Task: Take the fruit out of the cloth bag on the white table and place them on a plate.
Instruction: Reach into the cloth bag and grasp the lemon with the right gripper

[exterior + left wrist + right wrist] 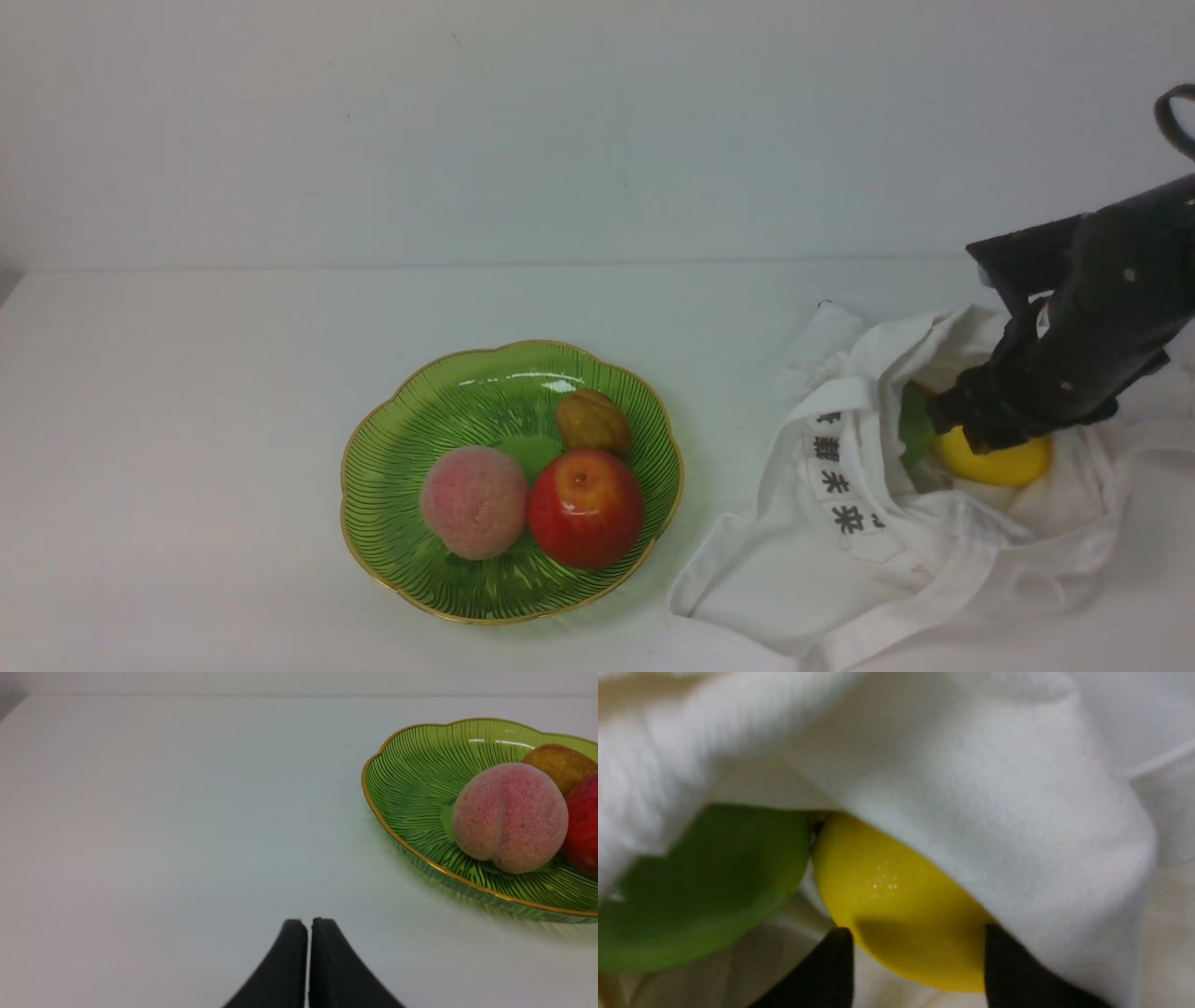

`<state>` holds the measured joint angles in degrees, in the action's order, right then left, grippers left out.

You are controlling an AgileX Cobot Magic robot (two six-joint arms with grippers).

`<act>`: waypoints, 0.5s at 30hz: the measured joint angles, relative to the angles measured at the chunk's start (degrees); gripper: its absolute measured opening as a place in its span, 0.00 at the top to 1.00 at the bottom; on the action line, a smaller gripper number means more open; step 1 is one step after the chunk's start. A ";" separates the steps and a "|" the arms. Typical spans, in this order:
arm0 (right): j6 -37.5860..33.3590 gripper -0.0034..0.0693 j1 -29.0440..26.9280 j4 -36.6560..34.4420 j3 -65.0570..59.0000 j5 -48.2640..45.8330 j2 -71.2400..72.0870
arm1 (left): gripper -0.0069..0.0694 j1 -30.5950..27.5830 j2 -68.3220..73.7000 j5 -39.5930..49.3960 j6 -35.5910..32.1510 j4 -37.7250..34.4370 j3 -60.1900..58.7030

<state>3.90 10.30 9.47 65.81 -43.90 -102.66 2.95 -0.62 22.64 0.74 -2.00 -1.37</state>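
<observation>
1. The plain matte white table [233,420] carries everything.
2. The soft white cloth bag with black characters [840,579] lies slumped to the right of the plate, its mouth gaping, probably so that an arm can reach in.
3. The ribbed green glass plate with a gold rim [411,448] already holds a fuzzy pink peach [473,501], a shiny red apple [585,509] and a small brownish fruit [594,422]. Bare glass remains for more.
4. The right gripper [915,933] is down inside the bag, right of the plate. Its fingers straddle the smooth yellow lemon [896,896]; I cannot tell whether they squeeze it yet.
5. The lemon rests against a green fruit [700,882], with a cloth fold draped over both.
6. The left gripper [308,921] is closed and empty, near the plate and apart from it, seemingly parked clear.
</observation>
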 joint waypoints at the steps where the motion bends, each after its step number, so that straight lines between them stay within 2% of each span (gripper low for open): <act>1: 0.00 0.28 -0.07 0.00 0.00 0.18 0.00 | 0.92 0.00 0.00 0.00 0.00 0.00 0.00; 4: 0.00 0.10 -0.07 0.15 0.00 1.11 0.00 | 0.92 0.00 0.00 0.00 0.00 0.00 0.00; 7: 0.00 0.03 -0.07 1.24 0.00 2.33 0.00 | 0.92 0.00 0.00 0.00 0.00 0.00 0.00; 15: 0.00 0.00 -0.07 6.58 0.00 5.29 -0.64 | 0.92 0.00 0.00 0.00 0.00 0.00 0.00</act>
<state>3.90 10.23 16.05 65.81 -38.61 -103.30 2.95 -0.62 22.64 0.74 -2.00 -1.37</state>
